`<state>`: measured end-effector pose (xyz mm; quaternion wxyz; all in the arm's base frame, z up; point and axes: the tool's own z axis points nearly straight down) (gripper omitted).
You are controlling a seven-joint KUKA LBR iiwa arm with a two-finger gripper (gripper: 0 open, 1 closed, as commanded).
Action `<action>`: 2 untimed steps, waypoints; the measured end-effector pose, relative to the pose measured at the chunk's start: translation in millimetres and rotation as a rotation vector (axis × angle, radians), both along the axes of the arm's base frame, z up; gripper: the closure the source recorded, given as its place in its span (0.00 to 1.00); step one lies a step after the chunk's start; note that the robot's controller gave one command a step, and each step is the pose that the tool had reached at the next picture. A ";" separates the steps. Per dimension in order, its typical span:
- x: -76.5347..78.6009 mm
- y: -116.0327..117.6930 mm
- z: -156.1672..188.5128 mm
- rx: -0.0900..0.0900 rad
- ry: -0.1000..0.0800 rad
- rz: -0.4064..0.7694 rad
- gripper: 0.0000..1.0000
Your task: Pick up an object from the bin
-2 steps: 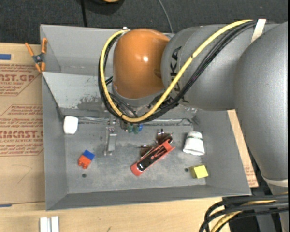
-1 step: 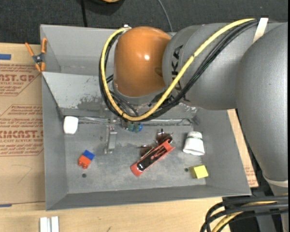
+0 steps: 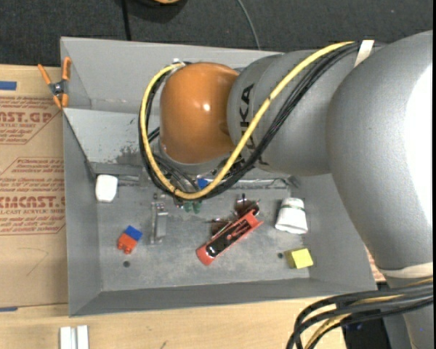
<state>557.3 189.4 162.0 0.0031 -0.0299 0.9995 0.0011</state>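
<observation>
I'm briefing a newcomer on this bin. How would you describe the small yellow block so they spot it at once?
Go to the lower right corner of the grey bin in the camera view. There, right of the long red-and-black tool and below the white cap-like piece, lies the yellow block. It alone is yellow, small and boxy.

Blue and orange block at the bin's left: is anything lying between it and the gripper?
A small grey metal bracket is. The gripper is above and to the right of the blue and orange block, with the bracket between them; the red and black tool lies on the gripper's other side.
</observation>
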 end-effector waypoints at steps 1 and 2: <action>-9.5 6.5 -40.7 0.000 0.005 -0.019 0.00; -24.7 8.9 -61.8 -0.001 0.007 -0.041 0.00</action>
